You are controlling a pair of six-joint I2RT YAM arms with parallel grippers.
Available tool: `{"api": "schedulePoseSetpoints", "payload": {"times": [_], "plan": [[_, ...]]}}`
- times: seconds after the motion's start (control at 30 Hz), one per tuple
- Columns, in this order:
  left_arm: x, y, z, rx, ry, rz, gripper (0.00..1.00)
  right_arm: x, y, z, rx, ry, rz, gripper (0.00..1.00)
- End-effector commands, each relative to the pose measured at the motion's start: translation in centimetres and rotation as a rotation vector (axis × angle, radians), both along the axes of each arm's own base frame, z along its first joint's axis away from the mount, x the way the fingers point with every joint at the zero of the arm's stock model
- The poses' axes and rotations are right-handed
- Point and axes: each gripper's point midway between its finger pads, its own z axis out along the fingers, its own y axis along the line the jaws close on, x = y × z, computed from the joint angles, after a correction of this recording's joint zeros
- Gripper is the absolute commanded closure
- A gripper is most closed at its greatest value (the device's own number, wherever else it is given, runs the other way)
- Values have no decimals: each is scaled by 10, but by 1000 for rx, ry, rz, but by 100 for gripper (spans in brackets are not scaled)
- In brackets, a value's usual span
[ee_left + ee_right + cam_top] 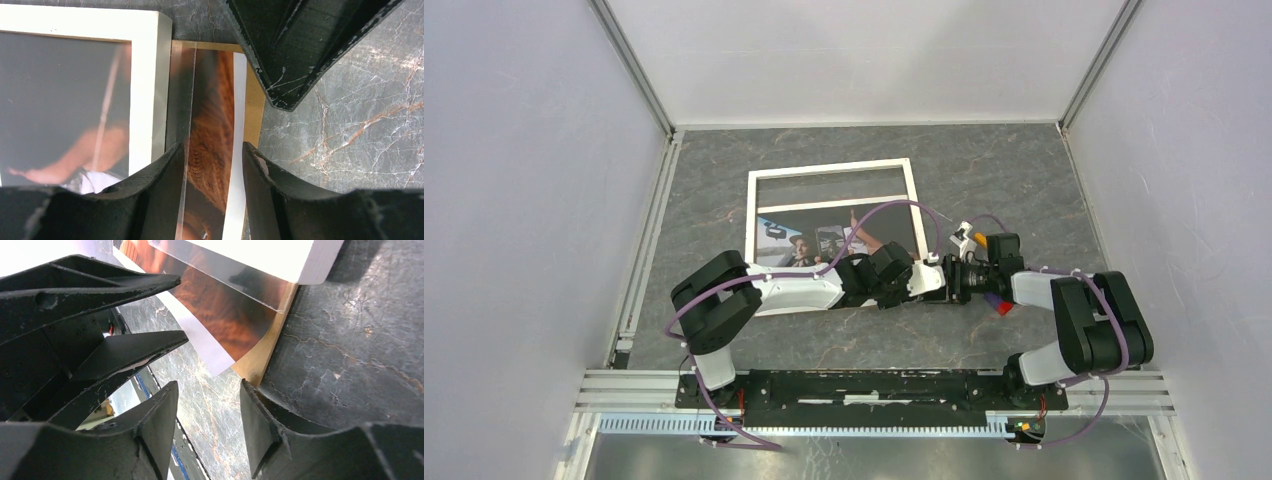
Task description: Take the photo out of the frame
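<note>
Frame (834, 167) lies flat on worktop (984, 170). Photo (215, 100) protrudes at its near right corner, not yet free. Left gripper (212, 147) parted, straddling the photo's edge; right gripper (207, 390) parted, empty, close by.

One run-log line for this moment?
white-bordered rectangular picture frame flat on grey marble table | glossy white-edged photo, clear sheet, brown fibreboard backing protrude at corner | left gripper open at photo edge | right gripper open, empty

Overhead view, two wrist close-ups.
Top looks down from near side; wrists share near right corner of frame (147, 75).
</note>
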Motion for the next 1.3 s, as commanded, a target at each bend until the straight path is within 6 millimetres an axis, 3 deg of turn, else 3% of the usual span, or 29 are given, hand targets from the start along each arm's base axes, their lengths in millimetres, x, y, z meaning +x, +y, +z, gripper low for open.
{"api": "schedulePoseSetpoints", "payload": {"times": [0.0, 0.17, 0.77, 0.97, 1.1, 1.27], "plan": [[13, -15, 34, -106, -27, 27, 48, 11, 5, 5, 45, 10, -11, 43], [11, -14, 33, -101, -22, 18, 47, 16, 9, 6, 76, 39, -6, 33], [5, -14, 33, -112, -5, -15, 44, 27, 10, -10, 81, 166, -66, 38], [3, -9, 32, -102, -3, -10, 42, 31, 13, -16, 104, 218, -66, 56], [0, -5, 40, -131, -7, -2, 34, 29, 13, -18, 106, 237, -75, 63], [-11, 15, 47, -158, -22, 4, 30, 28, 14, -14, 119, 233, -71, 77]]}}
